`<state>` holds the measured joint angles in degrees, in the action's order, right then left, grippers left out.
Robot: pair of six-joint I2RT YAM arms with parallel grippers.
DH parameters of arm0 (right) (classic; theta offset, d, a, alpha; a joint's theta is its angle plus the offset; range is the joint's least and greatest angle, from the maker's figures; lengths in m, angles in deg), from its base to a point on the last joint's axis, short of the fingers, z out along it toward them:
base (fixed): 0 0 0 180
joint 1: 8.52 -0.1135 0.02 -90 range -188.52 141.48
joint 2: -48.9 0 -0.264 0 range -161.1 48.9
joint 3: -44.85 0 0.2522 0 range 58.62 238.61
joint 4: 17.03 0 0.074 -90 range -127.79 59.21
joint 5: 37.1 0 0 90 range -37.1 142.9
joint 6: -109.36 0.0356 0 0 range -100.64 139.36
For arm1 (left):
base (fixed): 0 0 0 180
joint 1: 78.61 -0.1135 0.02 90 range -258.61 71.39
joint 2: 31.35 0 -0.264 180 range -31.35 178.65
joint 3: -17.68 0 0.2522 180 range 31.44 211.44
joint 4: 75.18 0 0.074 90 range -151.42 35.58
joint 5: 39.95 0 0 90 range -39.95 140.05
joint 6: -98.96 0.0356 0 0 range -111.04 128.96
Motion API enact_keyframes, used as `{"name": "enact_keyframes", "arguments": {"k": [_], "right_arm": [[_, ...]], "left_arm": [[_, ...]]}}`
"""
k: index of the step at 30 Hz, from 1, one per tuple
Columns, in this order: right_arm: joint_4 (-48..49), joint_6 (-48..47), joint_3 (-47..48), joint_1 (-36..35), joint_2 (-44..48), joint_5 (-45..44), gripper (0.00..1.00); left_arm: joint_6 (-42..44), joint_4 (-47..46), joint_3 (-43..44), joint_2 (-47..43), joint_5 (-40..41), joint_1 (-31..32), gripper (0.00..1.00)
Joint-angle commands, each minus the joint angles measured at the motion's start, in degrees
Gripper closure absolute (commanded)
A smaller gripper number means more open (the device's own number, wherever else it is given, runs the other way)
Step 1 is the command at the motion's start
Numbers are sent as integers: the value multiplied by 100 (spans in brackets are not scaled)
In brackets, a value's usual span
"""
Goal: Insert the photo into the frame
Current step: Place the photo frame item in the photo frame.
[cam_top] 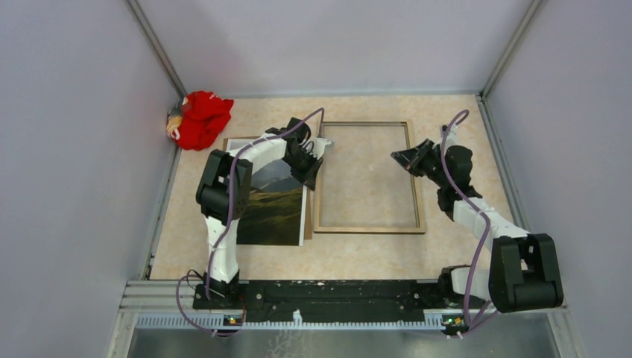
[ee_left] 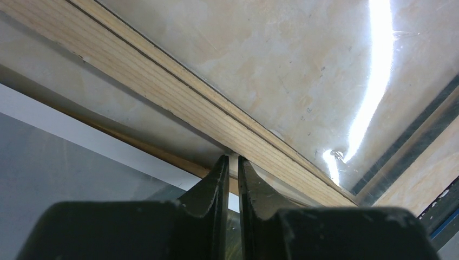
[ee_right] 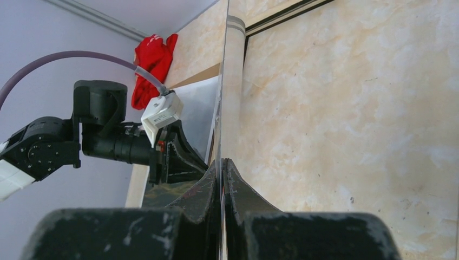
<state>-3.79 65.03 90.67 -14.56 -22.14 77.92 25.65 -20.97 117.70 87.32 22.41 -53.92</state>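
The frame lies empty at the centre of the tabletop, with the photo face up just left of it. The right hand is pressed together on the edge of a thin clear sheet. The left hand, fingers nearly together, touches the frame's left rail. It is unclear whether it is pinching the rail.

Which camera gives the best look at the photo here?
Top external: the photo lies picture-up just left of the frame, its mountains plain to see, though the left arm crosses its top. The left wrist view shows only its white border and some grey; the right wrist view shows only its pale sky and some dark land.
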Motion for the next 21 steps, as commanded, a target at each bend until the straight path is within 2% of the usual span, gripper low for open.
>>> {"name": "enact_keyframes", "arguments": {"k": [1,21], "right_arm": [[391,38,347,38,-96,-3,100],[752,657,469,103,-529,354,100]], "left_arm": [[46,1,137,-23,-250,27,83],[82,42,181,-17,-247,17,84]]}}
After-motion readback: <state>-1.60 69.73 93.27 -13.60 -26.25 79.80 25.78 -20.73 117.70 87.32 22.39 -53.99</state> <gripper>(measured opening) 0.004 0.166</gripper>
